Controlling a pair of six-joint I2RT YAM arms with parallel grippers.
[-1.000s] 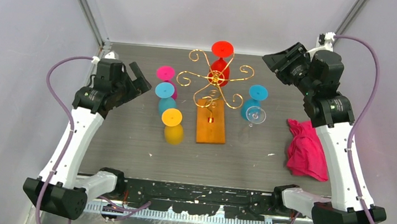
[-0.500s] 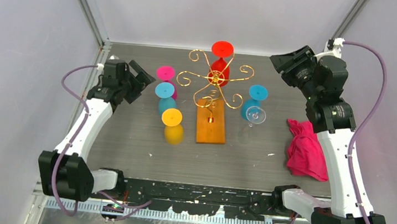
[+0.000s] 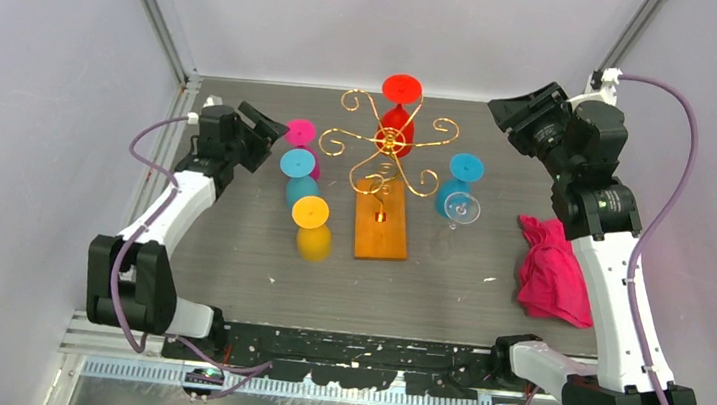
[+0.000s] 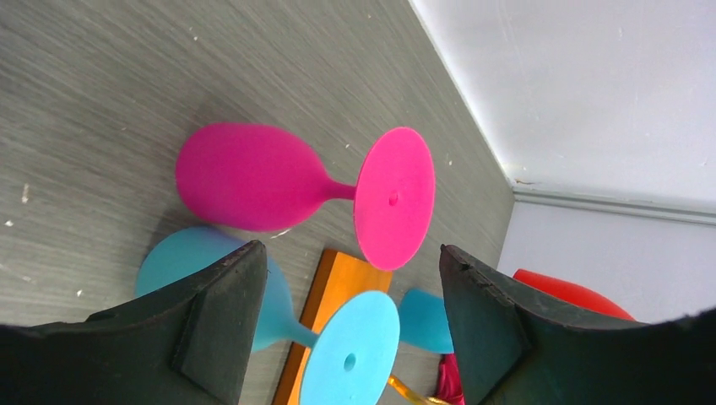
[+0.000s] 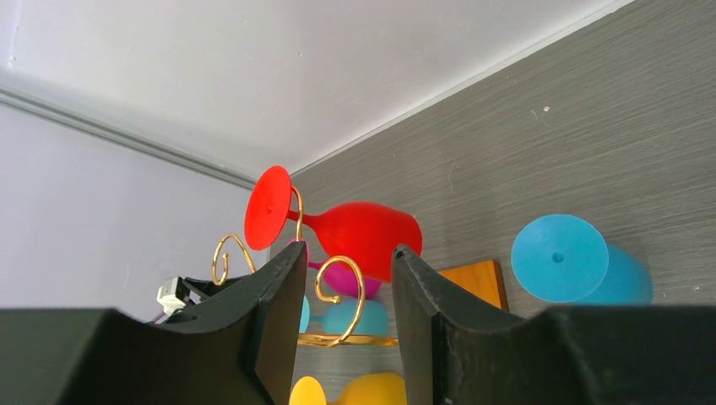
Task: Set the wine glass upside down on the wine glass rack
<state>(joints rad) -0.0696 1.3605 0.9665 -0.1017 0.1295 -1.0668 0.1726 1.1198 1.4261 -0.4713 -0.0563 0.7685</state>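
Observation:
The gold wire rack (image 3: 387, 150) stands mid-table on its orange-brown base (image 3: 381, 227). A red wine glass (image 3: 398, 116) hangs foot-up on its far arm. Left of the rack stand a pink glass (image 3: 299, 136), a light-blue glass (image 3: 299, 171) and a yellow glass (image 3: 310, 223), all foot-up. My left gripper (image 3: 263, 132) is open and empty, just left of the pink glass (image 4: 253, 177), apart from it. My right gripper (image 3: 510, 108) is open and empty, raised at the far right. In its wrist view a scroll arm (image 5: 342, 287) and the red glass (image 5: 363, 228) show beyond the fingers.
A blue glass (image 3: 460, 178) and a clear glass (image 3: 461, 209) stand right of the rack. A pink cloth (image 3: 554, 268) lies at the right edge. Walls close the table at the back and both sides.
My left arm has reached forward and right, bringing its open gripper close to the pink glass. My right arm shifted slightly right a second ago, then stayed still.

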